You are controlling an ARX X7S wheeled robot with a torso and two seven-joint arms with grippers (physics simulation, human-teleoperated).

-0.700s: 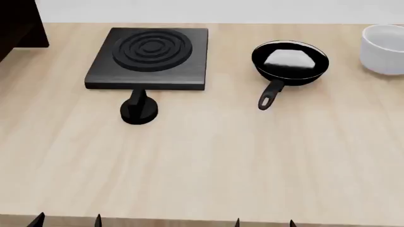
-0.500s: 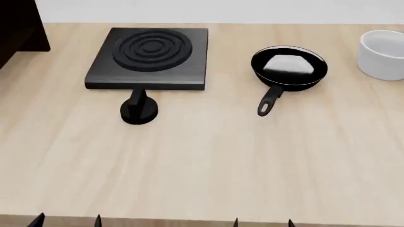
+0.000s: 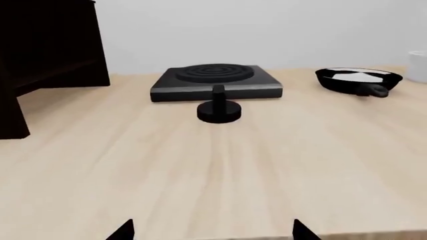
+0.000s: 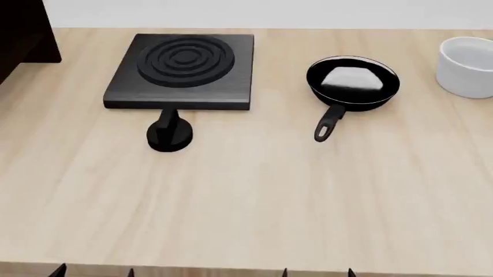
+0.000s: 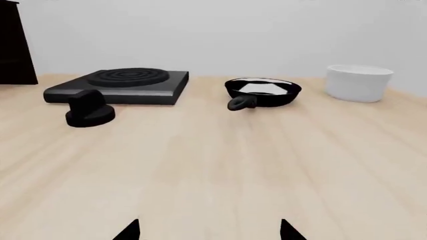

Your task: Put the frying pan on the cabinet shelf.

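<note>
The frying pan [image 4: 352, 82] is small, round and black with a grey-white sheen inside. It sits on the wooden table at the back right, its handle [image 4: 329, 122] pointing toward me. It also shows in the left wrist view [image 3: 358, 80] and the right wrist view [image 5: 263, 91]. My left gripper [image 4: 96, 271] and right gripper [image 4: 317, 272] show only as fingertips at the table's front edge. Both are open and empty, far from the pan. The dark cabinet [image 3: 47, 55] stands at the far left; its corner shows in the head view [image 4: 23, 29].
A square black hotplate [image 4: 183, 69] with concentric rings lies at the back centre-left. A black knob [image 4: 170, 134] stands in front of it. A white round bowl [image 4: 467, 66] stands at the back right edge. The wooden table [image 4: 246, 202] reaches to my grippers.
The left gripper's fingertips have shifted a little to the right at the table's front edge. The pan, hotplate and bowl have not moved in the last half second.
</note>
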